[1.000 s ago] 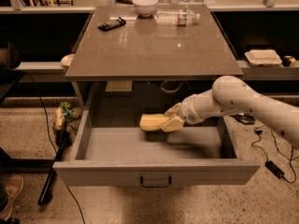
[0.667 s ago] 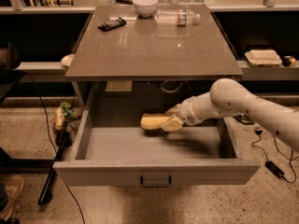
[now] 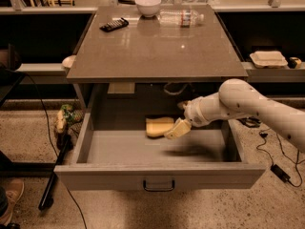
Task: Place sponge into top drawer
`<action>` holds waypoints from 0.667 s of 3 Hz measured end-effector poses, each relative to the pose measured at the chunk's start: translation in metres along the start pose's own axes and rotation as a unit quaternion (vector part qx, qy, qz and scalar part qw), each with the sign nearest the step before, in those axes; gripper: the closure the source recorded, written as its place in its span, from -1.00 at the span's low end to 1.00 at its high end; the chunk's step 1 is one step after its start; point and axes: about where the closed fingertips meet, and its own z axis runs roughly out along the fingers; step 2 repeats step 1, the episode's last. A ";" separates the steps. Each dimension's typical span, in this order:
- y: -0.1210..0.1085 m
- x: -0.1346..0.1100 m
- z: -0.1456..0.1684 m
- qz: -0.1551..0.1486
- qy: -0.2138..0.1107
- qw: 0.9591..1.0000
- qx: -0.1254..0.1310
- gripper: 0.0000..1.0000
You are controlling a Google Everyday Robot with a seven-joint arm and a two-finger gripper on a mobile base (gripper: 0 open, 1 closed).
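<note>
The top drawer is pulled wide open below the grey table, its dark handle at the front centre. The pale yellow sponge lies on the drawer floor around halfway back, about mid-width. My gripper reaches in from the right on the white arm, just right of the sponge. Its fingers are spread; the lower fingertip sits at the sponge's right edge and the upper one is apart, above it. The sponge seems to rest free on the floor.
The table top overhangs the back of the drawer and carries a white bowl, a plastic bottle and a dark remote. A white takeaway box sits on a shelf at right. Cables lie on the floor at right.
The sponge and arm have hardly shifted. The lower finger has dropped slightly and now stands at the sponge's edge instead of over it.
</note>
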 end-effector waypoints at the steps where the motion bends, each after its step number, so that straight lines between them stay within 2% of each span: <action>1: 0.003 -0.015 -0.034 -0.008 -0.049 0.999 0.001 -1.00; 2: 0.003 -0.015 -0.034 -0.008 -0.049 0.999 0.001 -1.00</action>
